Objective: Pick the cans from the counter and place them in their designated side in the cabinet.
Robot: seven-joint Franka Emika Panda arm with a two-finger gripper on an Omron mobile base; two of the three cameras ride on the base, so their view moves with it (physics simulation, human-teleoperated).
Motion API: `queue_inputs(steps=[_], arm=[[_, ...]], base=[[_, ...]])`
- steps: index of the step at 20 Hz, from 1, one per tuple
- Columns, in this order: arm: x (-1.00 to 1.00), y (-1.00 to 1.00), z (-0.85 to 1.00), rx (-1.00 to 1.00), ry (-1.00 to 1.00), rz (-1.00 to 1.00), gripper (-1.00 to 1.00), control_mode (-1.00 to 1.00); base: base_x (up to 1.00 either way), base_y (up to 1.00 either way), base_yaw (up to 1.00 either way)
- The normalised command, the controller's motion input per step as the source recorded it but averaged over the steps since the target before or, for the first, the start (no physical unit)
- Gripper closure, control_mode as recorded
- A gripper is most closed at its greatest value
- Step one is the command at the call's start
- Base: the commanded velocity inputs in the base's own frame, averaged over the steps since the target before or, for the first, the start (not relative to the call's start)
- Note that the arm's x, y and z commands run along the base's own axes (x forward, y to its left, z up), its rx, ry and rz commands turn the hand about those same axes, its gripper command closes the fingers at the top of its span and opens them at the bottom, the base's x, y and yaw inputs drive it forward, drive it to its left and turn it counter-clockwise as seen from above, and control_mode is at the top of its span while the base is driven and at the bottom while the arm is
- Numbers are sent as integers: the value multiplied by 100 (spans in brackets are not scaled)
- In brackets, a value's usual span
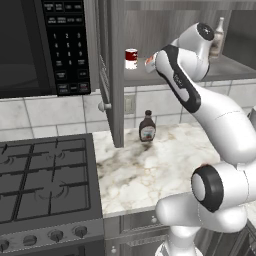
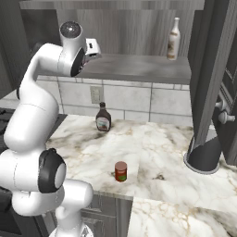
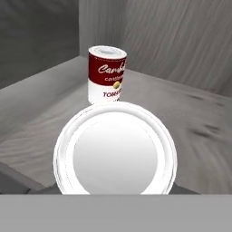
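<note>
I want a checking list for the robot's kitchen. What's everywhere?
Surface: pale marble counter, brown-grey veined.
Job's things: bright red white-rimmed can in the claw at the grey wood-grain cabinet shelf; darker red can upright on the counter near its front edge.
Clutter: brown sauce bottle on the counter by the wall; half-white, half-dark-red can and pale bottle on the shelf.
Grippers: claw shut on the bright red can.
Cables: nothing seen.
Surroundings: black gas stovetop, black microwave.
</note>
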Motion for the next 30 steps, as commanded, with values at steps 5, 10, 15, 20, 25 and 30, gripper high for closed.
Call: queue_inputs(steps=[5, 10, 15, 20, 25, 30], arm=[[27, 2, -4, 0, 1, 0, 100, -100], [27, 2, -4, 0, 1, 0, 100, -100], [24, 0, -5, -1, 1, 0, 100, -100], [18, 0, -9, -2, 1, 0, 100, -100], [18, 0, -12, -2, 1, 0, 100, -100], [19, 0, -12, -2, 2, 0, 100, -100]], base=[[0, 0, 0], [0, 0, 0], [0, 0, 0], [0, 0, 0], [0, 0, 0], [0, 0, 0]])
